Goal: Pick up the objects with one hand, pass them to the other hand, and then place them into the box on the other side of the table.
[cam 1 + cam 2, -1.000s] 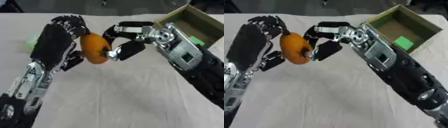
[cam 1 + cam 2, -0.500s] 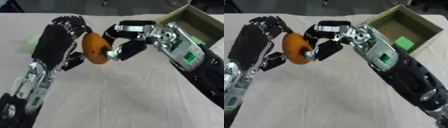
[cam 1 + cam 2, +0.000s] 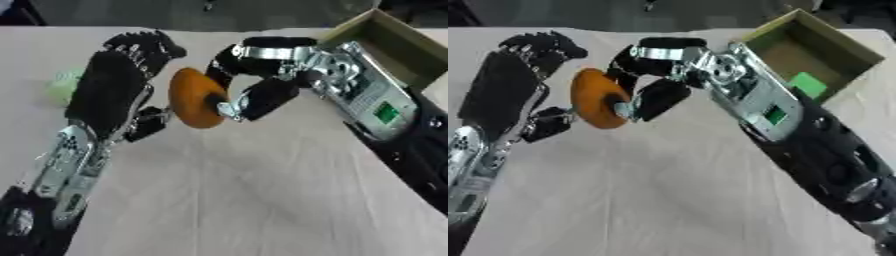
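An orange rounded object (image 3: pixel 194 98) hangs above the table between my two hands. My right hand (image 3: pixel 262 75) reaches in from the upper right, its fingers above and thumb below curled round the object's right side. My left hand (image 3: pixel 109 95) stands upright just left of it, palm toward the object and fingers bent over toward it. Its thumb (image 3: pixel 149 125) lies by the object's lower edge. Whether the left palm still touches the object is hard to tell. The open cardboard box (image 3: pixel 846 40) stands at the far right with a green piece (image 3: pixel 807 84) inside.
A pale green object (image 3: pixel 63 85) lies on the table at the far left, partly behind my left hand. The beige tabletop (image 3: pixel 245 200) stretches toward me below both arms. My right forearm (image 3: pixel 798 135) crosses the table's right side.
My right hand has curled further round the orange object and drawn it slightly right, away from the left palm. The left hand has stayed about where it was.
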Tool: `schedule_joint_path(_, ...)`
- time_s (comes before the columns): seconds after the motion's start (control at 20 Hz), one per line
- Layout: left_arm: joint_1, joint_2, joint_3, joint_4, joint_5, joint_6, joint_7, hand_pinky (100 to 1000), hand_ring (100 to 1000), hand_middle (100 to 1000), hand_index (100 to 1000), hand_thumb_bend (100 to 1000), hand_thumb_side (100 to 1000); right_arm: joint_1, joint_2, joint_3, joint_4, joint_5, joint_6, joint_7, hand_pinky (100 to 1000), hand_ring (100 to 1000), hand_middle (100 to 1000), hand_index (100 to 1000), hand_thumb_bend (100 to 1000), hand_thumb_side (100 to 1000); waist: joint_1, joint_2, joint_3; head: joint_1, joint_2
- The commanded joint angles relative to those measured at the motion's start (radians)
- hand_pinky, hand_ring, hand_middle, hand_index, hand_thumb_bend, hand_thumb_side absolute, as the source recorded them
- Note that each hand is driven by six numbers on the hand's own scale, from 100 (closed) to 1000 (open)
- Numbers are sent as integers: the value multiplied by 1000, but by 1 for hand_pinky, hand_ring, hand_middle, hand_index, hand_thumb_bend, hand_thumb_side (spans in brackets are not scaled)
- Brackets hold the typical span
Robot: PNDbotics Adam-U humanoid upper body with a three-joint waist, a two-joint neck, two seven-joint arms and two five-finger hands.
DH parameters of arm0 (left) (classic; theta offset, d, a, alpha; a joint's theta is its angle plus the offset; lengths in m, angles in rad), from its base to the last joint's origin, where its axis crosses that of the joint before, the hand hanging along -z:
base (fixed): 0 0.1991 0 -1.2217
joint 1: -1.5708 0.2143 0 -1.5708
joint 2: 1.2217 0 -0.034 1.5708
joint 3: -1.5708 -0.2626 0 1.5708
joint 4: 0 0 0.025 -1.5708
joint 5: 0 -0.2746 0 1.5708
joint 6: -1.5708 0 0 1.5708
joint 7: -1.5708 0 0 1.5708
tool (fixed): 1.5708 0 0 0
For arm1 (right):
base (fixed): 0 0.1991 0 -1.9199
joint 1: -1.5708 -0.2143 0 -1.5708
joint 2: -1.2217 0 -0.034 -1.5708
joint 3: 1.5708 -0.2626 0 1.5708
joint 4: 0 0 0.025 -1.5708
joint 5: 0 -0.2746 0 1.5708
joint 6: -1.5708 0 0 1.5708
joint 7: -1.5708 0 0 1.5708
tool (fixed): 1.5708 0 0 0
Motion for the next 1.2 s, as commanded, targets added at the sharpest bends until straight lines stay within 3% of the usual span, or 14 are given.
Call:
schedule_joint_path(0.05, -8, -1, 1, -9, -19, 5, -10, 624, 657, 676, 809, 870, 111, -17, -30, -20, -30, -3, -7, -8, 1000, 640, 412, 622, 100, 134, 2, -22, -3, 5, -1)
schedule_joint_path(0.45, 16, 19, 6, 24, -4, 35, -12, 616, 649, 670, 811, 864, 217, -11, -82, -63, -58, -11, -21, -49, 1000, 640, 413, 625, 100, 128, 2, -24, -16, 12, -1)
schedule_joint_path(0.85, 38, 42, 15, 37, 55, 49, 14, 600, 632, 655, 802, 842, 234, 14, -133, -125, -59, -55, 2, -126, 1000, 640, 412, 626, 100, 132, 7, -22, -22, 11, -2)
schedule_joint_path(1.2, 55, 67, 36, 36, 74, 70, 22, 598, 629, 652, 799, 839, 245, 40, -226, -213, -20, -76, -7, -235, 1000, 640, 413, 627, 100, 112, 7, -22, -20, 7, 0)
